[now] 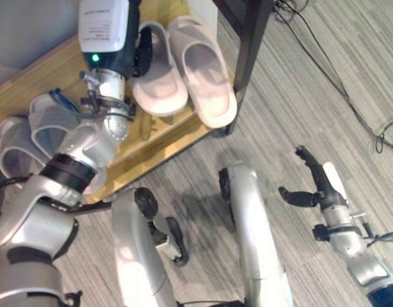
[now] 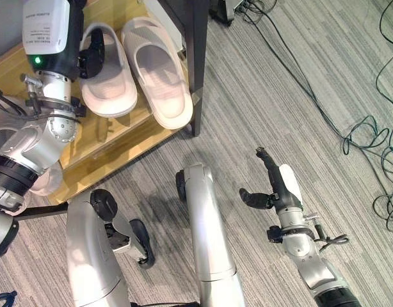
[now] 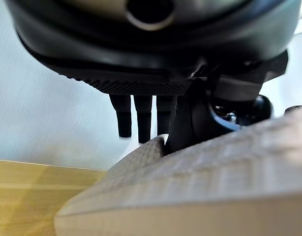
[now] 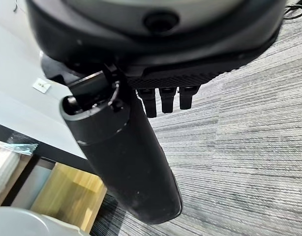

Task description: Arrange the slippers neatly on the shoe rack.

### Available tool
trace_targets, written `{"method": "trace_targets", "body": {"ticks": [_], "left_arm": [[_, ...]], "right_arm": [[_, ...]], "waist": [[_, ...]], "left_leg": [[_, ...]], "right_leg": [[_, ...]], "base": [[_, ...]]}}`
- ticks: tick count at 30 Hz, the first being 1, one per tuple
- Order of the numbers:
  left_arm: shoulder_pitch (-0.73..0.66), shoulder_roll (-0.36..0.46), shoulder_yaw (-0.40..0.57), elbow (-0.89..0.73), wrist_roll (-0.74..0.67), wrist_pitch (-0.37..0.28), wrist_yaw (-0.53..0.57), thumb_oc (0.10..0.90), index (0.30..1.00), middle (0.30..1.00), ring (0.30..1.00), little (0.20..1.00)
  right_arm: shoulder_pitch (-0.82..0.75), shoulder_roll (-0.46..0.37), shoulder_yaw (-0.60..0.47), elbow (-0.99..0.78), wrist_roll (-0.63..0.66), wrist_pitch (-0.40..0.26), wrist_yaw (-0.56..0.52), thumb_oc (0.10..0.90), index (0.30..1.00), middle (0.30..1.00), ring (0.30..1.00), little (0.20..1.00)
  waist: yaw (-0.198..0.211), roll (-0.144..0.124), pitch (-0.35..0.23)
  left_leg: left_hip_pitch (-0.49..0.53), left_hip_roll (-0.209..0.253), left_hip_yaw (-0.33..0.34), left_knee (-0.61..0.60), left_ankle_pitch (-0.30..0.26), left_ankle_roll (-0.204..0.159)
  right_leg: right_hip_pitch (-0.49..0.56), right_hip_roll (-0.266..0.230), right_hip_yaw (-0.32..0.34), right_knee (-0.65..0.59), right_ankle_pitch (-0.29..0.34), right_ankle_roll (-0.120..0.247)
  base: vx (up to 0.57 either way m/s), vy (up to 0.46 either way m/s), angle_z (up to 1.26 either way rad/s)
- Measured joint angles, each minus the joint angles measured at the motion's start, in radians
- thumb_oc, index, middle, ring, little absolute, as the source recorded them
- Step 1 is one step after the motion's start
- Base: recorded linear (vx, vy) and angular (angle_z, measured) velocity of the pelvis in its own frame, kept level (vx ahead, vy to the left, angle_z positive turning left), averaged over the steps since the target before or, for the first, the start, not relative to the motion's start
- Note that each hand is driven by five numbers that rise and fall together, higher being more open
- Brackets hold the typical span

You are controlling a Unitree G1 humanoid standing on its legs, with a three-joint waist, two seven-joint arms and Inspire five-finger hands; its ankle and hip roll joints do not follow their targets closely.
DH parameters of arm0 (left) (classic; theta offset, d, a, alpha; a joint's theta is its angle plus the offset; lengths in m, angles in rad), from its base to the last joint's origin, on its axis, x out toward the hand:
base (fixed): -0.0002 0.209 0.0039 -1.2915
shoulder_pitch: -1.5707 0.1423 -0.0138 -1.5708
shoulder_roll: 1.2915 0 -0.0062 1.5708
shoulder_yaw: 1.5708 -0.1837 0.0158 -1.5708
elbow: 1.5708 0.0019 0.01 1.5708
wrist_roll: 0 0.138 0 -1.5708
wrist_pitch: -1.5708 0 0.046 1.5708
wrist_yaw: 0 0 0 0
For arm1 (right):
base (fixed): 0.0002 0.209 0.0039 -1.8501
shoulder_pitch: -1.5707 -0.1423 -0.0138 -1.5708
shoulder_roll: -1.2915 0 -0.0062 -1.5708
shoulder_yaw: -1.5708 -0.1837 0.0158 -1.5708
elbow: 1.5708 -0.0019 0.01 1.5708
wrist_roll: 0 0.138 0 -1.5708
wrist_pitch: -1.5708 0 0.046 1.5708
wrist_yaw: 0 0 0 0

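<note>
Item: pair of pale pink-white moulded foam slippers [image 1: 184, 67], lying side by side, soles down, on the light wooden shoe rack shelf [image 1: 152, 137], at about 12 o'clock in the left eye view. The outer one is overhanging the shelf's front edge slightly, beside the black metal rack post [image 1: 248, 51].

Item: second pair, grey ribbed-strap slippers [image 1: 30, 137], sitting at about 9 o'clock on the same shelf, partly hidden by the arm.

Left robot hand [image 1: 143, 52]: straddling the inner pale slipper's side at its 9 o'clock edge, thumb inside the opening. In the left wrist view its fingers [image 3: 141, 123] are partly bent, with the thumb hooked inside the slipper's textured strap.

Right robot hand [image 2: 273, 185]: hovering idle over the grey striped carpet [image 2: 324, 96] at about 4 o'clock, fingers straight, thumb spread, holding nothing.

Handling note, as judgement: the step appears to be squaring the pale pair. Nudging should be done flat-fingered and gently, pushing both slippers back from the front edge, keeping the toes level and the pair touching.
</note>
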Motion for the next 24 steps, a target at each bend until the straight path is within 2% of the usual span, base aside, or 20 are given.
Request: {"method": "trace_targets", "body": {"ticks": [7, 11, 15, 24], "left_arm": [[0.144, 0.0, 0.086, -0.092, 0.001, -0.014, -0.039, 0.8, 0.9, 0.9, 0.9, 0.9], [0.25, -0.001, 0.119, -0.166, 0.001, -0.021, -0.046, 0.8, 0.9, 0.9, 0.9, 0.9], [0.388, -0.005, 0.209, -0.304, 0.001, -0.029, -0.058, 0.8, 0.9, 0.9, 0.9, 0.9], [0.422, -0.005, 0.226, -0.406, -0.007, -0.064, -0.057, 0.8, 0.9, 0.9, 0.9, 0.9]], "right_arm": [[0.017, 0.0, -0.005, -0.002, 0.0, -0.003, 0.003, 0.8, 0.9, 0.9, 0.9, 0.9], [-0.004, 0.003, 0.011, 0.044, -0.004, 0.0, 0.001, 0.8, 0.9, 0.9, 0.9, 0.9], [-0.018, 0.022, 0.021, 0.049, -0.037, 0.01, -0.007, 0.8, 0.9, 0.9, 0.9, 0.9], [-0.085, 0.036, 0.04, 0.051, -0.039, 0.035, -0.017, 0.8, 0.9, 0.9, 0.9, 0.9]], "waist": [[-0.003, -0.009, 0.0], [0.011, -0.014, 0.0], [0.023, -0.014, 0.0], [0.06, -0.013, -0.001]], "left_leg": [[0.004, -0.013, 0.008, 0.002, -0.005, -0.009], [0.008, -0.014, 0.009, 0.006, -0.01, -0.012], [0.011, -0.027, 0.008, 0.015, -0.015, -0.016], [0.015, -0.031, 0.008, 0.024, -0.016, -0.014]], "right_leg": [[0.002, -0.011, 0.011, 0.015, -0.017, 0.004], [0.003, -0.013, 0.013, 0.025, -0.024, 0.001], [0.012, -0.024, 0.016, 0.038, -0.039, 0.001], [0.021, -0.032, 0.016, 0.046, -0.046, -0.005]], "base": [[-0.01, -0.006, 0.05], [0.0, 0.0, 0.0], [0.0, 0.026, 0.08], [0.0, 0.002, 0.01]]}}
